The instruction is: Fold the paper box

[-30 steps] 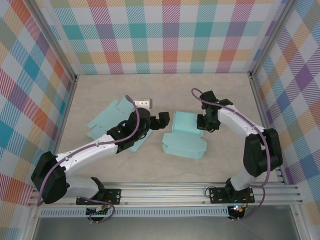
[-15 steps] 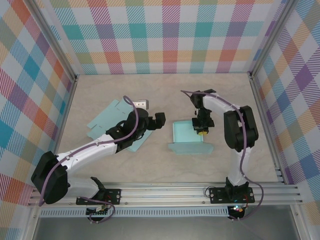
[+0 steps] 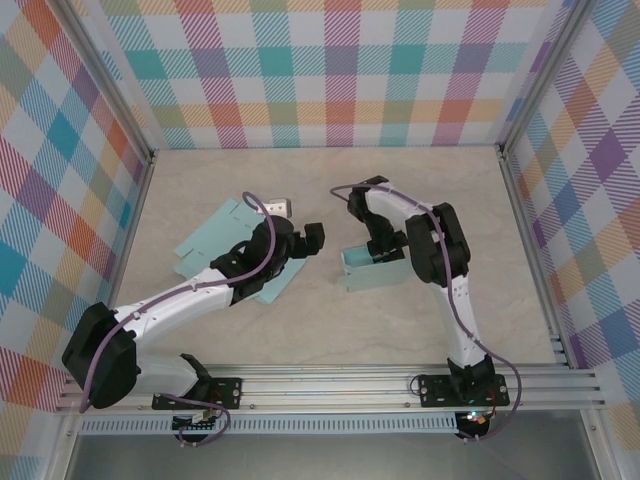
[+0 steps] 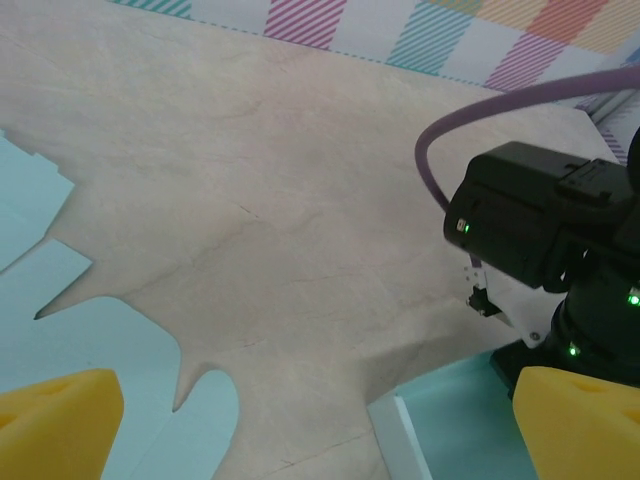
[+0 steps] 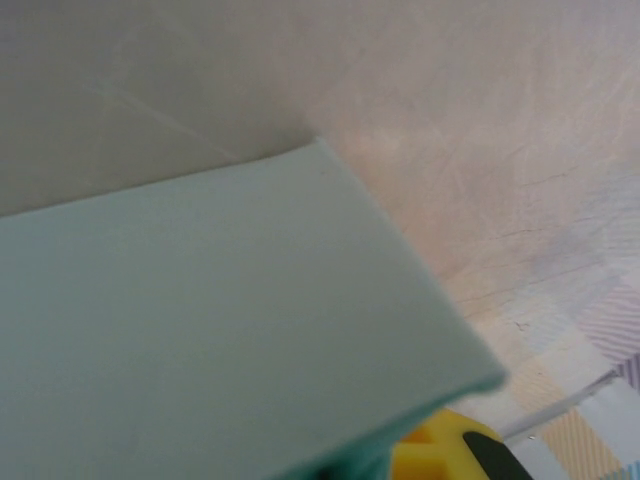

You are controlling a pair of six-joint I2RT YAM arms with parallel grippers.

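The teal paper box (image 3: 368,272) lies mid-table, partly folded, with several walls standing. My right gripper (image 3: 385,253) is at the box's front edge, shut on a teal panel (image 5: 220,330) of it. That panel covers most of the right wrist view, with one yellow fingertip (image 5: 440,455) showing beneath its edge. My left gripper (image 3: 303,241) hovers left of the box, apart from it, open with nothing between its yellow fingertips (image 4: 55,420). In the left wrist view the box's near corner (image 4: 440,430) shows at the lower right, below the right arm's black wrist (image 4: 540,225).
Flat teal cut-out sheets (image 3: 213,240) lie left of the box, partly under my left arm; their notched edge (image 4: 60,330) appears in the left wrist view. A small grey block (image 3: 285,207) sits behind them. Checked walls (image 3: 330,70) ring the table, and a metal rail (image 3: 330,385) runs along the near edge.
My right arm has swung left and folded in on itself. The box has gone from lying spread out to a narrower, raised shape. The left gripper barely moved.
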